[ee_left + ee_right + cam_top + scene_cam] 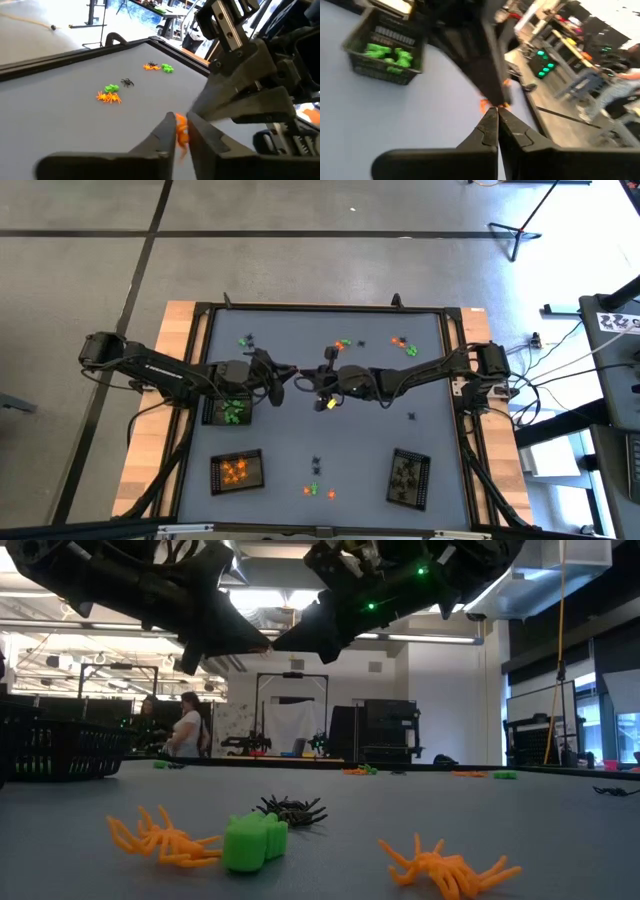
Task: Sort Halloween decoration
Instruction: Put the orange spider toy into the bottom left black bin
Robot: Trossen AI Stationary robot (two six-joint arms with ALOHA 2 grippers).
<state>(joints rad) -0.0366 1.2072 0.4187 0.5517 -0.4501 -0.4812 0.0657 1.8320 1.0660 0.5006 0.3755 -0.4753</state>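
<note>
From above: left gripper (pixel 292 371) and right gripper (pixel 303 377) tip to tip over the middle of the grey table (pixel 330 430). Green-filled tray (pixel 228 409) under the left arm, orange-filled tray (pixel 237 471) nearer the front edge, black-filled tray (pixel 409 477) at front right. Loose trinkets scattered along the far side (pixel 343 343) and in a small cluster at the front (pixel 316 490). Too small here to tell what sits between the tips.

At table height: both grippers high overhead, tips meeting (pixel 271 642). In the foreground an orange spider (pixel 162 837), a green trinket (pixel 253 841), a black spider (pixel 291 810) and a second orange spider (pixel 447 868). A person (pixel 187 726) in the room behind.

From the left wrist: own fingers (pixel 161 137) nearly closed, pinching an orange trinket (pixel 181 131); right gripper looming just beside. Seen clearly only here.

From the right wrist: own fingers (pixel 489 127) shut tight, nothing visibly between them; a speck of orange (pixel 484 105) at the meeting point, green tray (pixel 384 56) beyond.
</note>
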